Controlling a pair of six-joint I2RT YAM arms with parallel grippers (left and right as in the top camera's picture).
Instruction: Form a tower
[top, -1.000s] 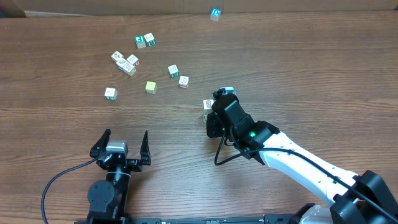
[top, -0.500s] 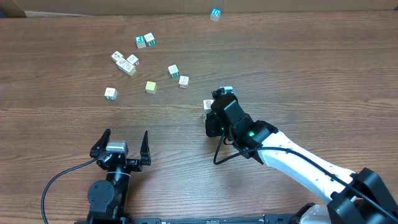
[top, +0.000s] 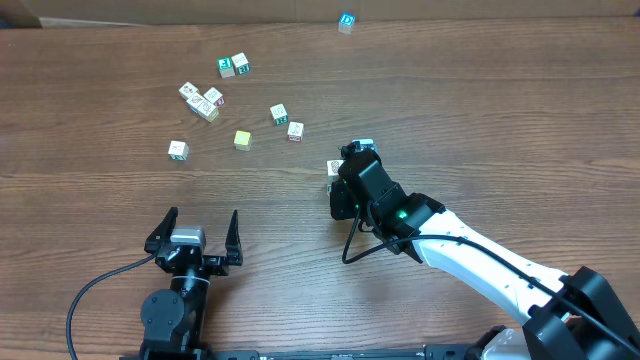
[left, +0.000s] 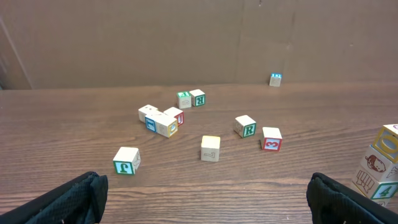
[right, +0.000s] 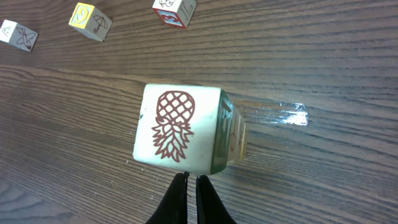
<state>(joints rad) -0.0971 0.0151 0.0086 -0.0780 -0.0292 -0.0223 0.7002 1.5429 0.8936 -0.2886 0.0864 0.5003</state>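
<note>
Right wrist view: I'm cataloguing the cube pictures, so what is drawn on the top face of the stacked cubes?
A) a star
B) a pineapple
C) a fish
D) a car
B: the top face of the tower carries a dark red pineapple outline.

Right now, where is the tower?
In the overhead view the tower stands just right of centre, by the right gripper, with the nearest loose cube up-left.

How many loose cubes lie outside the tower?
10: back pair, cluster of three, middle pair, yellow one, leftmost one, one at far edge. The right arm may hide more.
</note>
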